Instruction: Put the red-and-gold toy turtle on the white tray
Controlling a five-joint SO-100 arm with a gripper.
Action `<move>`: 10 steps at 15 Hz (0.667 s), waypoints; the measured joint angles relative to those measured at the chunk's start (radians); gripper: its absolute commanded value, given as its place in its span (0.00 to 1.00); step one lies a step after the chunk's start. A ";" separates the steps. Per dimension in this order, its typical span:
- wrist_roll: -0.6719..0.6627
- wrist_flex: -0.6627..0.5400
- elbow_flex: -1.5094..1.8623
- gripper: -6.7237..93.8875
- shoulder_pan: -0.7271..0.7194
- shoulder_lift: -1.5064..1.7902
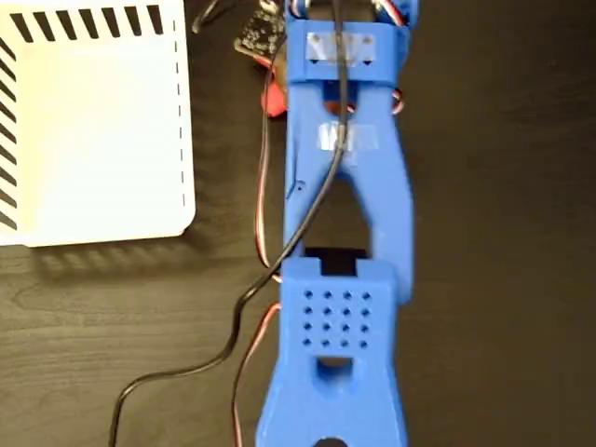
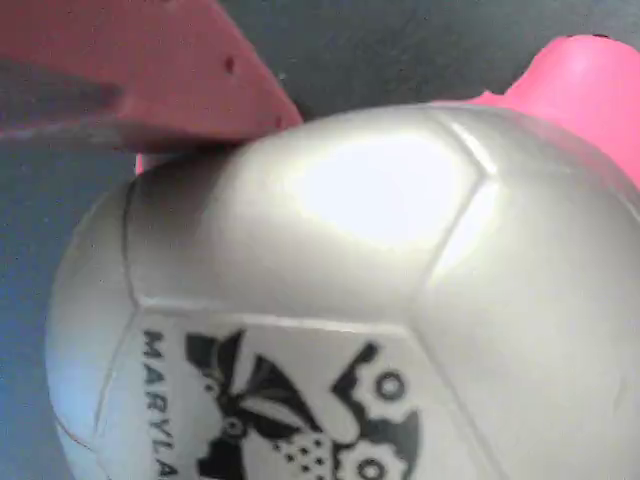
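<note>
Under the blue arm point(image 1: 340, 186), which runs up the middle of the fixed view from near edge to far edge, the dark worktop point(image 1: 503, 279) carries the white tray point(image 1: 93, 130) at the far left, its black slot stripes showing along the top and left sides. A small patch of red point(image 1: 273, 101) peeks out at the arm's left edge near the far end, well apart from the tray; this seems to be part of the red-and-gold toy turtle point(image 2: 330, 290). The wrist view is filled by the turtle's shiny domed shell with its black print, with a red limb point(image 2: 585, 90) at the upper right and a red finger point(image 2: 140, 70) of the hand touching the shell at the upper left. Whether the hand is closed on the turtle I cannot tell. Black and red cables point(image 1: 247, 298) trail over the worktop left of the arm.
</note>
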 measured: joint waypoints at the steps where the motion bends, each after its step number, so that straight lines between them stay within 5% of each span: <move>1: -0.012 0.000 0.021 0.07 0.011 0.063; 10: -0.034 -0.028 0.210 0.07 -0.051 0.428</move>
